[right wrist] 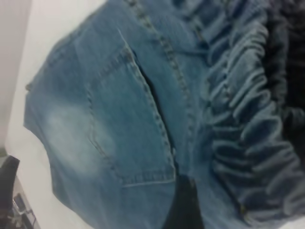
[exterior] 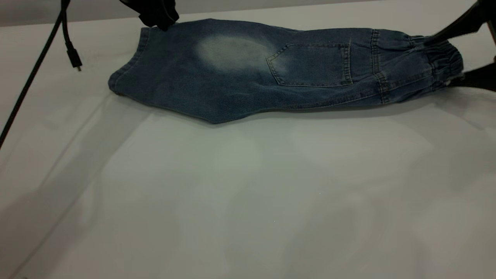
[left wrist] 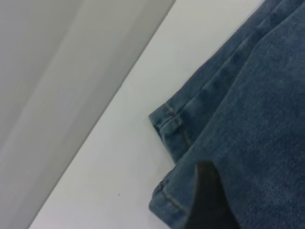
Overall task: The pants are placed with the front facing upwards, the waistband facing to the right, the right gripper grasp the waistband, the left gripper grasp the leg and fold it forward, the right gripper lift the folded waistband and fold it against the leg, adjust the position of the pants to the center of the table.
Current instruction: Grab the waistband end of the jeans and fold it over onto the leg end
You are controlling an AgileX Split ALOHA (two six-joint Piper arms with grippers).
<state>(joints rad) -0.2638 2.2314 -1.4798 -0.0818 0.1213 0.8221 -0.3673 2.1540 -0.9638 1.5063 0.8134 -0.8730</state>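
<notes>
The blue denim pants (exterior: pixel 240 77) lie folded lengthwise along the far part of the white table (exterior: pixel 248 193), a patch pocket (exterior: pixel 310 64) and one pale oval on top, waistband (exterior: pixel 445 58) to the right. My left gripper (exterior: pixel 164 25) is at the far corner of the leg hem. In its wrist view one finger (left wrist: pixel 207 200) hovers above the denim (left wrist: pixel 248 119) and the other is hidden. My right gripper (exterior: pixel 440 60) straddles the gathered waistband (right wrist: pixel 243 119), which sits slightly raised. One finger (right wrist: pixel 183 205) is at the waistband's far edge.
A loose black cable (exterior: pixel 71 50) with a plug hangs at the far left above the table. The table's far edge runs just behind the pants. The pale tabletop stretches wide in front of them.
</notes>
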